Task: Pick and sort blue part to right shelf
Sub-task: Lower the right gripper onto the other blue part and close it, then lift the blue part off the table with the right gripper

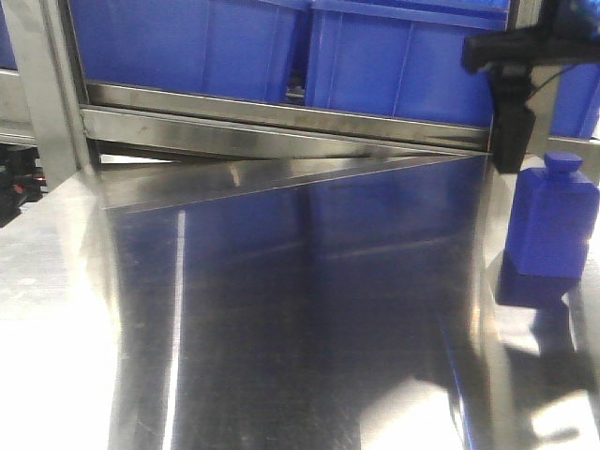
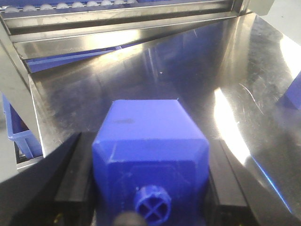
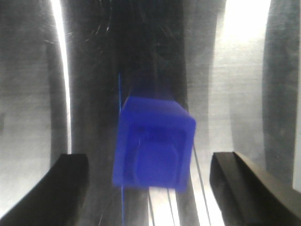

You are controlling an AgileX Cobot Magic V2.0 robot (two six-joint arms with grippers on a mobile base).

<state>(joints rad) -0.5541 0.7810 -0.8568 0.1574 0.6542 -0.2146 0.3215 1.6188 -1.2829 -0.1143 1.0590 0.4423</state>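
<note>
**Two blue parts at the steel surface before the right shelf**

Left-wrist view: the left gripper (image 2: pixel 150 139) has its black fingers (image 2: pixel 77 174) closed against both flanks of a held blue part (image 2: pixel 148 141), a bottle-shaped block whose round, cross-marked cap points toward the camera. It is held above the polished steel surface (image 2: pixel 197 61).

Right-wrist view: the right gripper (image 3: pixel 149 162) hangs over a standing blue part (image 3: pixel 154 143). Its fingers (image 3: pixel 61 188) are spread wide, one on each side and both clear of the part.

Front view: this part stands upright, cap up, near the surface's right edge, directly beneath the gripper. Behind the surface runs the metal front rail of the right shelf (image 1: pixel 281 117), with large blue bins (image 1: pixel 187 47) above it.
</note>
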